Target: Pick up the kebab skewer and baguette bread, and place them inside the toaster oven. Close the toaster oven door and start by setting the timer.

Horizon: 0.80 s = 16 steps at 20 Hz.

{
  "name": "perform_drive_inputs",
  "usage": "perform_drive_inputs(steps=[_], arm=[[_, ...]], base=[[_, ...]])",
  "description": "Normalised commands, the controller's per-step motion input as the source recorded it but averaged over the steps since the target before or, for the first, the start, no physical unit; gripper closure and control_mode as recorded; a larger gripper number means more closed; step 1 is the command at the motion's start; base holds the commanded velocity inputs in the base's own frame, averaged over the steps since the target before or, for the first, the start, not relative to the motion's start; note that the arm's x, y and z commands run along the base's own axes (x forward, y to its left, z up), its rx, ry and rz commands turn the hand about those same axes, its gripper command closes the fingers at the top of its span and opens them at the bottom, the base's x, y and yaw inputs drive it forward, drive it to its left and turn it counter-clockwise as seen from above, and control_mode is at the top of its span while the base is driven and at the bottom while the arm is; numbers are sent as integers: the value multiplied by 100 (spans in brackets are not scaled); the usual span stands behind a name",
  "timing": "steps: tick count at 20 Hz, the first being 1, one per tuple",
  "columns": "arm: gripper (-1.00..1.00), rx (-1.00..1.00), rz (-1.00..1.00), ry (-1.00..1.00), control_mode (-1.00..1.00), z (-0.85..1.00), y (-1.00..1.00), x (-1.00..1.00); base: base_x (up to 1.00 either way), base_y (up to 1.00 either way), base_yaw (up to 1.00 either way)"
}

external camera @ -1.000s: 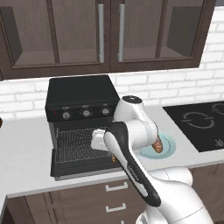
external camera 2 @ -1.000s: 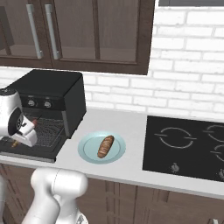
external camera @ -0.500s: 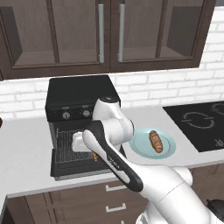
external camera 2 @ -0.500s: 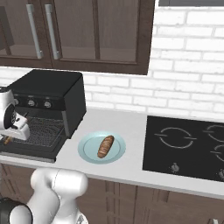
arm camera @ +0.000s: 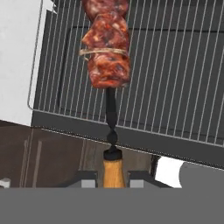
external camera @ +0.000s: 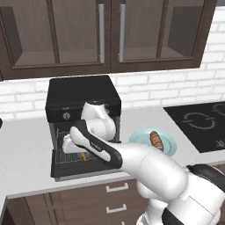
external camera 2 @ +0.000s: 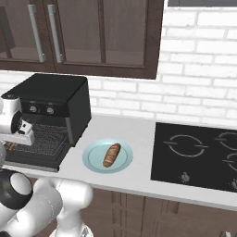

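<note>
The arm [external camera: 94,145] is reaching over the open door [external camera: 79,165] of the oven [external camera: 83,94], its fingers [external camera: 75,149] hanging above the rack. An orange bit of the skewer [external camera: 83,155] is peeking just beside them. Well right, the bread [external camera: 155,140] is lying on a plate [external camera: 169,147] on the counter [external camera: 26,154].

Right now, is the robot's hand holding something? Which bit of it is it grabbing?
Yes. The gripper is shut on the kebab skewer, holding it by its wooden handle end, with the meat chunks out over the toaster oven's wire rack.

red-brown kebab skewer [arm camera: 106,48], golden-brown baguette bread [external camera 2: 111,154], pale blue plate [external camera 2: 92,159].
</note>
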Motion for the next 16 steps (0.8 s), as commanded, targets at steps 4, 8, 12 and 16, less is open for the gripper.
perform_drive_inputs(steps=[4,8,12,16], arm=[[100,-1,3,0,-100,-23,23,47],[100,-1,0,0,-100,-23,23,60],[100,-2,0,0,-100,-29,20,37],[100,-3,0,0,-100,-33,18,7]], base=[[0,0,0],[0,0,0],[0,0,0],[0,0,0]])
